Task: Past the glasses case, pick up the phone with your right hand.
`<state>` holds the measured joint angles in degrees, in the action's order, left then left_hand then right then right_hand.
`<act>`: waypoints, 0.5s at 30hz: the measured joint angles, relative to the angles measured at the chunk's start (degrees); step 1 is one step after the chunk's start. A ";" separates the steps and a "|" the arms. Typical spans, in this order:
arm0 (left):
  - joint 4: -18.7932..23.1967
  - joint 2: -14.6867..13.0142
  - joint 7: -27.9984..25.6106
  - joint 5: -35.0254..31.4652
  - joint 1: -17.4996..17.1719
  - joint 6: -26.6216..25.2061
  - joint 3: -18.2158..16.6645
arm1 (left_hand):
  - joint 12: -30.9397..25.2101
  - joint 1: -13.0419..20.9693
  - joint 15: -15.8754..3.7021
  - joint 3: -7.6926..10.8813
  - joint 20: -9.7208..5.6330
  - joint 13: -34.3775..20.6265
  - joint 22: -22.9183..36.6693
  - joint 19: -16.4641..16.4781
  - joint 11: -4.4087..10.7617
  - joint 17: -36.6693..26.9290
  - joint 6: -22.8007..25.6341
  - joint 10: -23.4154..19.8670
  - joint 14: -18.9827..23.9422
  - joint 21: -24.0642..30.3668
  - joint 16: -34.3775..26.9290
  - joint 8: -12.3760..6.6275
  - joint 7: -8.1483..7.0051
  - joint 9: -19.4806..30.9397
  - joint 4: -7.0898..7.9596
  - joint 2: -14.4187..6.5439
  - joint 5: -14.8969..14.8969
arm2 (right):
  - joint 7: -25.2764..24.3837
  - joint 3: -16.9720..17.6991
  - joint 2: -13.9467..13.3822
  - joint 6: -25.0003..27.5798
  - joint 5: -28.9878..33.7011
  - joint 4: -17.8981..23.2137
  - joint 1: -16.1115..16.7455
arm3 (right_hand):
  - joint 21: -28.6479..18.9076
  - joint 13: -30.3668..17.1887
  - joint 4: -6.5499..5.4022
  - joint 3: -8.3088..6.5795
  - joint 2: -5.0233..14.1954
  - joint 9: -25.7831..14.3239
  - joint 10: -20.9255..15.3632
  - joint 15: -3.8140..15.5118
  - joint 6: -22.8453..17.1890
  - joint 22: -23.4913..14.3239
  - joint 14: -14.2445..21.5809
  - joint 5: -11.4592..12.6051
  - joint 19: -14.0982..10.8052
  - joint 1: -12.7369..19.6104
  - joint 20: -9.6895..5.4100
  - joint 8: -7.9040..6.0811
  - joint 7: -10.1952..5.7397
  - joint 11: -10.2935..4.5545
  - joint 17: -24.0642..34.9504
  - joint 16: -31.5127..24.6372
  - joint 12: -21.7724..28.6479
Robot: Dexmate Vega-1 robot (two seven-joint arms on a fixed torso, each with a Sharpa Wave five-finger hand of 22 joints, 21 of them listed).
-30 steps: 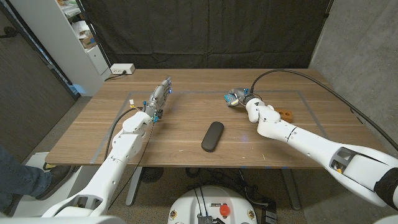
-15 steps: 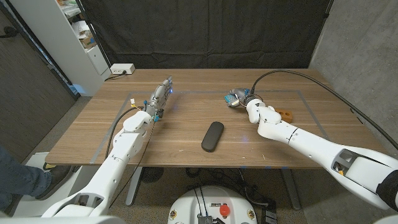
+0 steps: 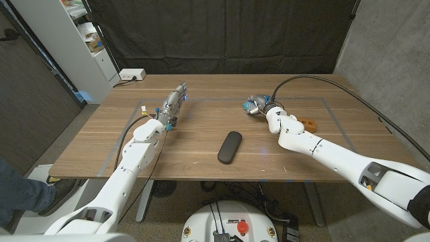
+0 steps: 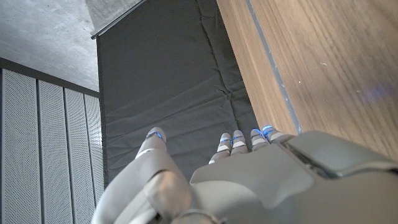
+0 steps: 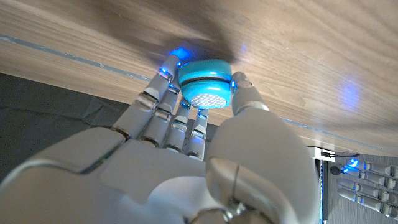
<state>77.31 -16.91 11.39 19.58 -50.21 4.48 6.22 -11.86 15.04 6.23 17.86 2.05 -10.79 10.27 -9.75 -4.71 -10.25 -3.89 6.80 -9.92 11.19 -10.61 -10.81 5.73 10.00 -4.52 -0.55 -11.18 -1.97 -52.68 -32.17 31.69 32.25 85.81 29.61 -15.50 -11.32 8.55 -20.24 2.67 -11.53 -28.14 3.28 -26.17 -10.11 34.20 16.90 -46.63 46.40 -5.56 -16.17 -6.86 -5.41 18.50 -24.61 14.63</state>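
Teal and round, a small speaker-like puck (image 5: 205,85) with a dotted white grille sits pinched between the thumb and fingers of our right hand (image 3: 259,106), which is closed around it above the wooden table (image 3: 195,144). That does not match the task, which asks for a phone; we judge the hand may have to release the puck before it can pick up anything else.

We take the glasses case (image 3: 230,146) as our landmark: a dark, rounded oblong lying near the table's front edge, roughly midway between the arms. Our right hand is beyond it and off to the right. Just past that arm lies a small orange-brown object (image 3: 309,124); we cannot tell what it is. No phone is recognisable on the table.

Our left hand (image 3: 172,106) is well to the left of the case and further back, fingers stretched straight and close together, holding nothing, apparently waiting clear of the work.
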 measured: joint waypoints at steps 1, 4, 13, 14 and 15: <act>-0.09 0.03 0.04 -0.01 0.08 0.00 0.02 | 0.00 0.00 0.00 0.08 0.00 0.00 0.00 0.00 0.00 0.00 0.00 0.00 0.00 0.00 0.00 0.00 0.00 0.00 -0.08 0.00 0.00 | -0.19 0.05 -0.02 0.09 0.09 0.08 0.03 | 0.00 -0.01 0.00 0.00 0.00 0.00 0.00 0.00 -0.29 0.00 0.00 -0.17 0.00 0.00 0.00 0.00 0.10 0.00 0.00 0.00 0.00; -0.21 0.07 0.12 -0.02 0.16 0.00 0.05 | 0.00 0.00 0.00 -0.08 0.00 0.00 0.00 0.00 -0.13 0.00 0.00 0.13 0.00 0.00 0.00 0.00 0.00 0.00 -0.40 0.00 0.00 | -0.62 0.15 -0.07 0.25 0.35 0.27 0.10 | 0.00 -0.02 0.07 0.07 0.00 -0.03 0.00 0.00 -0.51 0.00 0.00 -0.17 0.00 0.00 0.01 0.00 0.12 0.01 0.00 0.00 0.00; -0.53 0.16 0.30 -0.04 0.45 0.11 0.07 | 0.00 0.00 0.00 -0.08 0.00 0.00 0.00 0.00 -0.30 0.00 0.00 0.32 0.00 0.00 0.00 0.00 0.00 0.00 -0.40 0.00 0.00 | -1.60 0.72 -0.32 0.86 0.72 1.32 0.48 | 0.00 -0.03 0.07 0.07 0.32 -0.39 -0.23 0.00 -1.21 -0.01 0.00 -0.39 0.00 0.32 0.01 0.00 0.61 0.18 0.26 0.00 -0.01; -0.60 0.18 0.35 -0.04 0.47 0.15 0.07 | 0.00 0.00 0.00 -0.08 0.00 0.00 -0.01 0.00 -0.30 0.00 0.00 0.32 0.00 0.00 0.00 0.00 0.00 0.00 -0.40 0.00 0.00 | -1.77 0.82 -0.36 0.99 0.77 1.55 0.58 | 0.00 -0.03 0.07 0.07 0.32 -0.39 -0.24 0.00 -1.21 -0.01 0.00 -0.39 0.00 0.32 0.01 0.00 0.61 0.19 0.39 -0.18 -0.01; -0.65 0.18 0.37 -0.04 0.48 0.16 0.07 | 0.00 0.00 0.00 -0.08 0.00 0.00 -0.01 0.00 -0.30 0.00 0.00 0.32 0.00 0.00 0.00 0.00 0.00 0.00 -0.39 0.00 0.00 | -1.88 0.90 -0.38 1.06 0.78 1.70 0.65 | 0.00 -0.03 0.07 0.07 0.32 -0.40 -0.36 0.00 -1.21 -0.01 0.00 -0.55 0.01 0.32 0.01 0.01 0.61 0.31 0.51 -0.20 -0.01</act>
<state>76.66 -16.72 11.77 19.54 -49.73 4.64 6.30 -11.86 15.05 6.23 17.77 2.05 -10.79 10.26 -9.75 -5.01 -10.24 -3.89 7.12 -9.92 11.19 -10.61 -10.81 5.73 10.00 -4.91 -0.55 -11.18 -3.84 -51.78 -32.55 32.75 33.04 87.50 30.26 -15.51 -11.35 8.62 -20.17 2.98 -11.92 -28.50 3.28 -27.38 -10.12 34.20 16.35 -46.62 46.72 -5.55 -16.17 -6.25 -5.09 19.01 -24.81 14.62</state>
